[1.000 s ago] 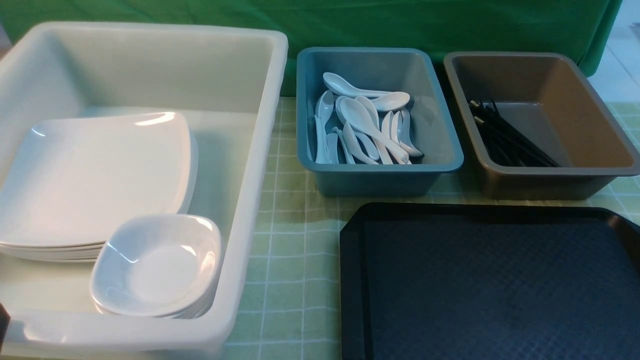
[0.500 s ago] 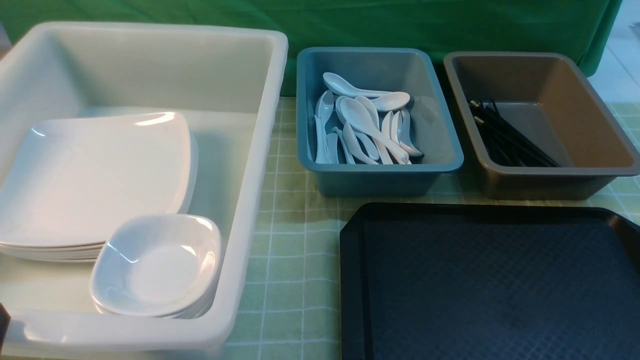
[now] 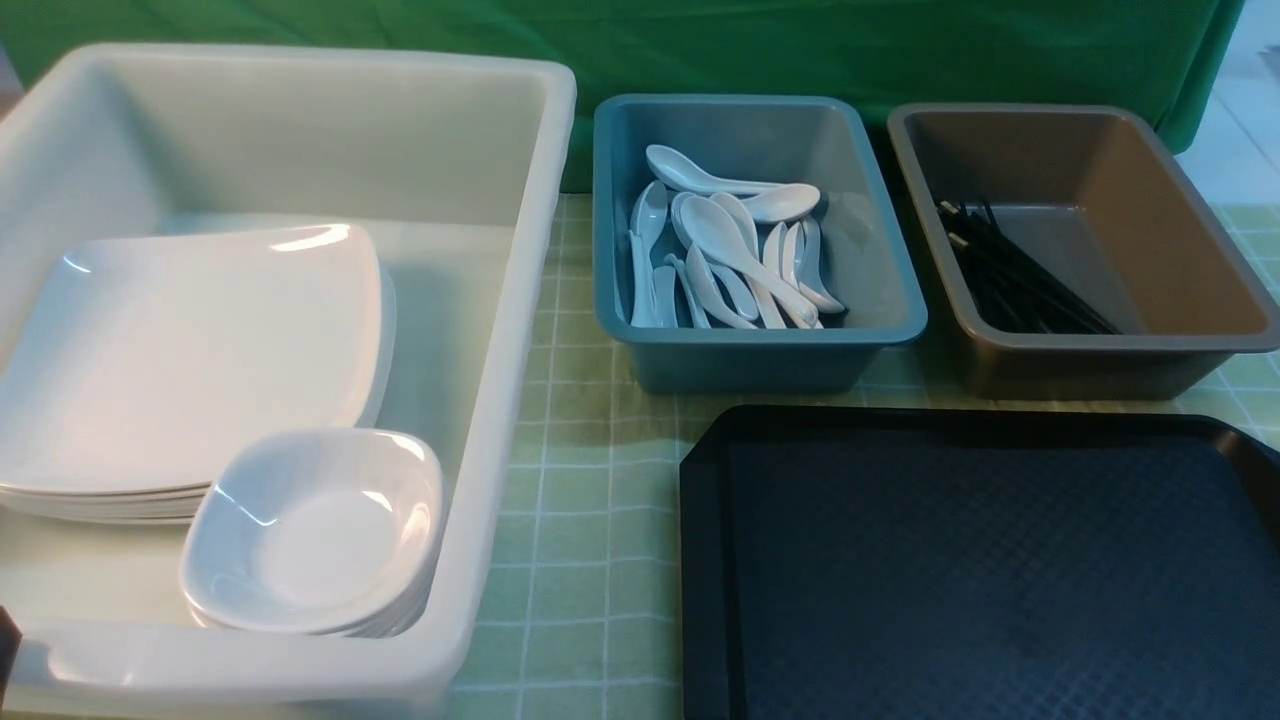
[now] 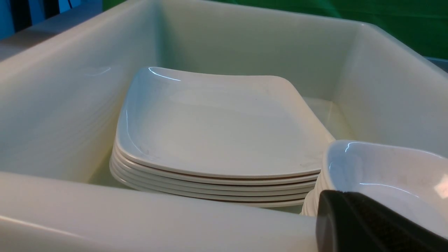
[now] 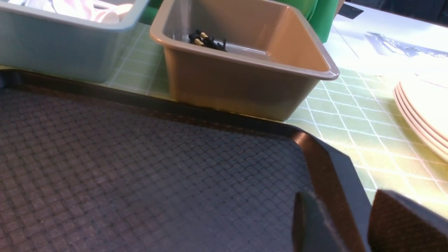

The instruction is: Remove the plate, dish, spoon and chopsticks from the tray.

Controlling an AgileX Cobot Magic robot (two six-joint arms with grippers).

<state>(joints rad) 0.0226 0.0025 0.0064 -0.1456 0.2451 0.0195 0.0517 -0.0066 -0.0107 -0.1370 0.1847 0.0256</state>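
A: Background, a green drape; the surface [image 3: 590,560] wears a pale green checked cloth. What stands on it?

B: On the left a large white tub [image 3: 520,250], holding a stack of plates [image 3: 190,350] with a stack of small deep dishes [image 3: 310,530] just before it on the near side. At centre a blue tub [image 3: 870,280] filled with white spoons [image 3: 730,250]. At right a brown tub [image 3: 1190,260] with black chopsticks [image 3: 1020,280] lying along its left wall.

A: And the tray?

B: The black tray [image 3: 980,570] lies nearest the robot, at right, in front of the blue and brown tubs; its cross-hatched floor is bare.

A: The left claw?

B: Seen in the left wrist view only as a dark pad at the near rim of the white tub, beside the small dishes. Left claw [image 4: 367,224]: closed, with nothing in it.

A: The right claw?

B: Right claw [image 5: 353,224]: two dark fingers stand apart over the tray's right rim, empty. More pale plates [image 5: 423,119] lie on the cloth further right.
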